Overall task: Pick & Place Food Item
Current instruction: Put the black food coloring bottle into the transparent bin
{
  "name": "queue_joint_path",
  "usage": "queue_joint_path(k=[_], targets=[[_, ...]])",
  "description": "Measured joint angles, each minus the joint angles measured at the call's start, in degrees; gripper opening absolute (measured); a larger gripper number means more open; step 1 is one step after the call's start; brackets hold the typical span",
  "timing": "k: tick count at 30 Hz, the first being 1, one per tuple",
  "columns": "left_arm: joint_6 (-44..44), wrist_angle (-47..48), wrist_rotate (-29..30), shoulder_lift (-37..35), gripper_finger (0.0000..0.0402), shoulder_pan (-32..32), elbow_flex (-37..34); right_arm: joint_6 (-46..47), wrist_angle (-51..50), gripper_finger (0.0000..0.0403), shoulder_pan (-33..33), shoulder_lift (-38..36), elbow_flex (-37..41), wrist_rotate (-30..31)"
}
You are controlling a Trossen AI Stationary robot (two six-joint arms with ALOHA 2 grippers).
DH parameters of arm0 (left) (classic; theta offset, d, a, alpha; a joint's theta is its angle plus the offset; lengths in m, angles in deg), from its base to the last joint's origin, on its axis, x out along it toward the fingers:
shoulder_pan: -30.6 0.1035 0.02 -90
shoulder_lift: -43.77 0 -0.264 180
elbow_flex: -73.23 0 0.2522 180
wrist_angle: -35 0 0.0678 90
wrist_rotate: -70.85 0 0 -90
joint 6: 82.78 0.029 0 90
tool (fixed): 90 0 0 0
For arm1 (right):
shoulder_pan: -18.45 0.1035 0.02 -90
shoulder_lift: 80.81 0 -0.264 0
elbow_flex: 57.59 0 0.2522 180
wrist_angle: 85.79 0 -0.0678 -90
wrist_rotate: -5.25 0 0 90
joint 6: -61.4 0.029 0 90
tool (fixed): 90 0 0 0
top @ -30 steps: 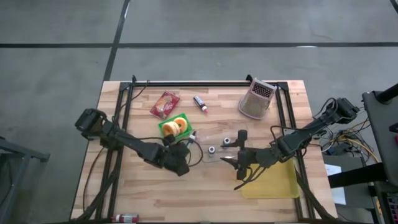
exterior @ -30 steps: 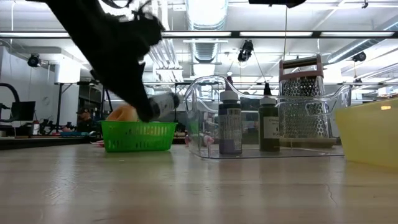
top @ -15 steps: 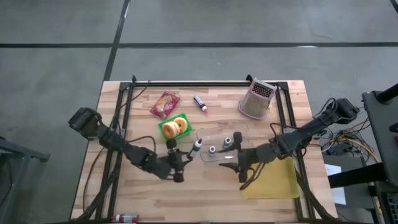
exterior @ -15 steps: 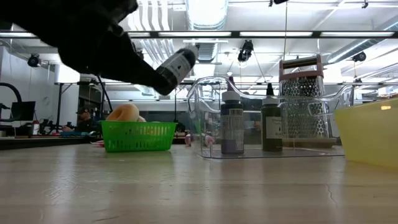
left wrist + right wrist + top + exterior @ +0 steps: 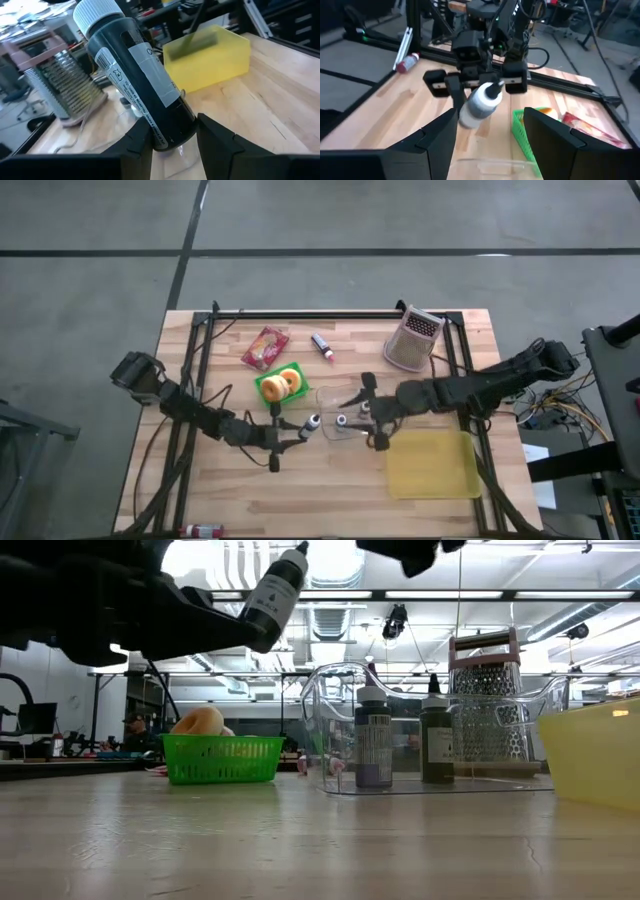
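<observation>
My left gripper is shut on a dark bottle with a white cap and a white label, held high above the table in the low view. A clear plastic tray stands mid-table and holds two more dark bottles upright. My right gripper is open and empty above this tray, and its wrist view faces the held bottle. My left gripper pinches the bottle's lower end between its two fingers, which lie across the bottle. The fingers come level from the table's left side. The bottle is lifted clear of the table and tilted, its white cap pointing toward the tray.
A green basket with doughnuts stands just beyond my left gripper. A red packet, a small red-capped bottle and a metal grater are at the far side. A yellow bin sits near right.
My left gripper has risen with the dark bottle, which went from about the green basket's rim height to above the tray's rim. My right gripper has gone toward the table's far and left side, from beside the yellow bin to over the clear tray.
</observation>
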Motion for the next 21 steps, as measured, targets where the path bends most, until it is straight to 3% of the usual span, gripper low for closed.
queue_joint_path(k=[6,10,21], targets=[[2.7,0.0,-5.1,1.1,0.012,3.2,1.5,2.8,-4.0,0.0224,-5.0,3.3,-4.4,-9.9],[2.8,0.2,-6.3,1.1,0.012,5.2,1.6,3.3,-12.5,0.0224,-5.7,6.4,-8.6,-10.4],[2.0,0.4,-8.2,1.1,0.012,6.1,1.6,3.0,-18.2,0.0224,-5.8,12.5,-16.3,-10.4]])
